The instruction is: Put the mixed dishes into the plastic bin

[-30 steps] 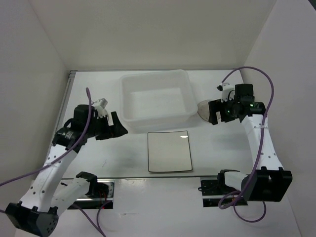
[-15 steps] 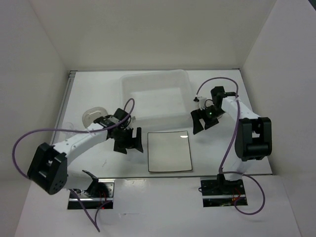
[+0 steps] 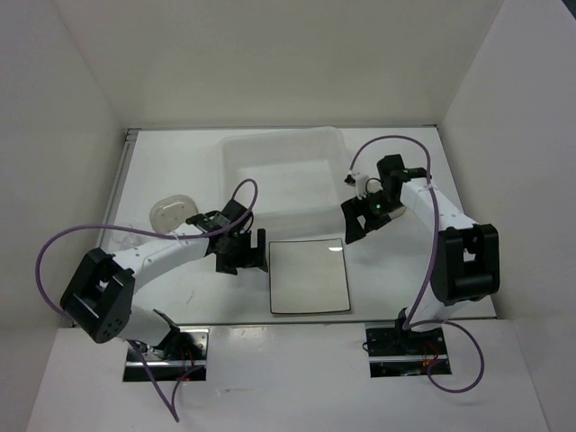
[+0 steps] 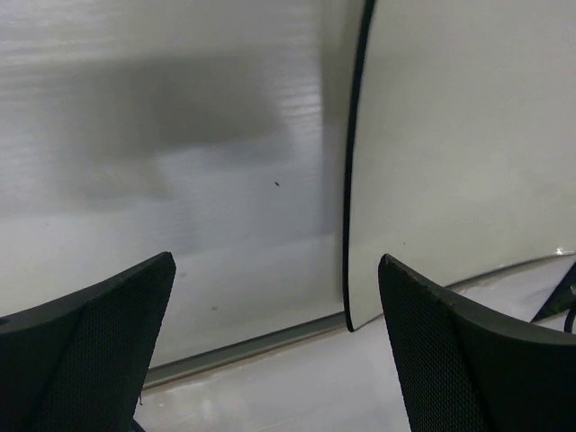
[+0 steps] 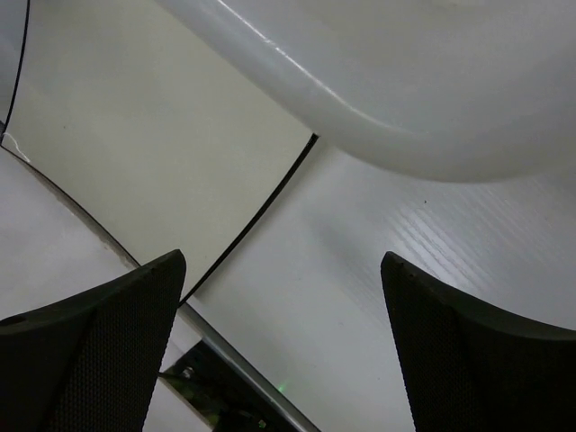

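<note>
The flat square white plate with a thin dark rim lies on the table in front of the plastic bin. My left gripper is open and empty, just off the plate's left edge; the left wrist view shows that edge between my fingers. My right gripper is open and empty, above the plate's far right corner and beside the bin's near right corner. The plate also shows in the right wrist view. One round translucent dish sits far left. The other dish partly shows beneath my right arm, and a clear cup shows faintly at the far left.
White walls close in the table on the left, back and right. A metal strip runs along the near edge, with the arm bases in front of it. Purple cables loop over both arms.
Both arms swung inward from the table's sides. My left gripper moved right to the plate's left edge. My right gripper moved left and nearer, to the plate's far right corner.
</note>
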